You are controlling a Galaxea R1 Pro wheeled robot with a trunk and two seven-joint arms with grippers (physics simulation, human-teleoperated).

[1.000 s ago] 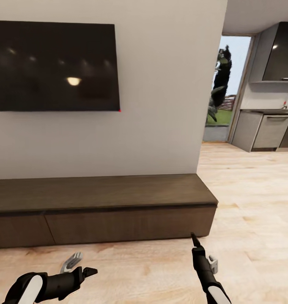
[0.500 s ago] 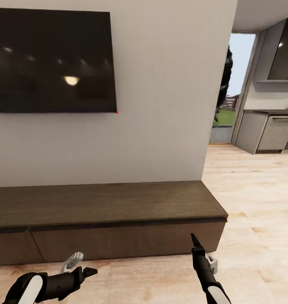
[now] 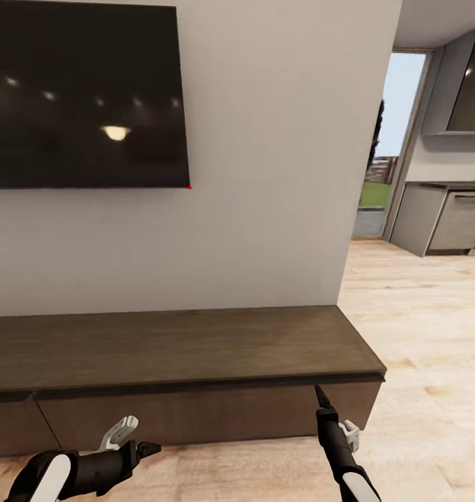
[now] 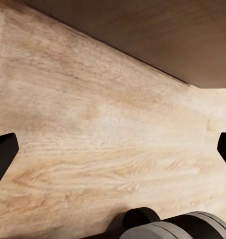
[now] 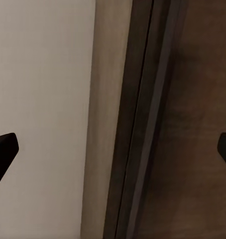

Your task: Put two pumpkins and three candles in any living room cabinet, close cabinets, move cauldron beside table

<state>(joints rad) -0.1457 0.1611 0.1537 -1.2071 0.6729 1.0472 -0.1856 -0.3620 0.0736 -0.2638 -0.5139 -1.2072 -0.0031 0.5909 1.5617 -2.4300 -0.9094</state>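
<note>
Cabinet point(image 3: 188, 369): long axis across the view, drawers shut, just ahead of both arms. Right gripper point(image 3: 328, 411) nearer its right end, fingers spread, empty. Left gripper point(image 3: 129, 436) likewise spread, over floor point(image 4: 93, 134).

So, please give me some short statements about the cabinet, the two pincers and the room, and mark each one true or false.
1. The cabinet has its drawer fronts shut. True.
2. A pumpkin sits on top of the cabinet. False: its top is bare.
3. The left pincer is open and holds nothing. True.
4. The right pincer is shut on a candle. False: it is open and empty.
5. A dark television hangs on the wall above the cabinet. True.
6. The floor is grey carpet. False: it is pale wood.
</note>
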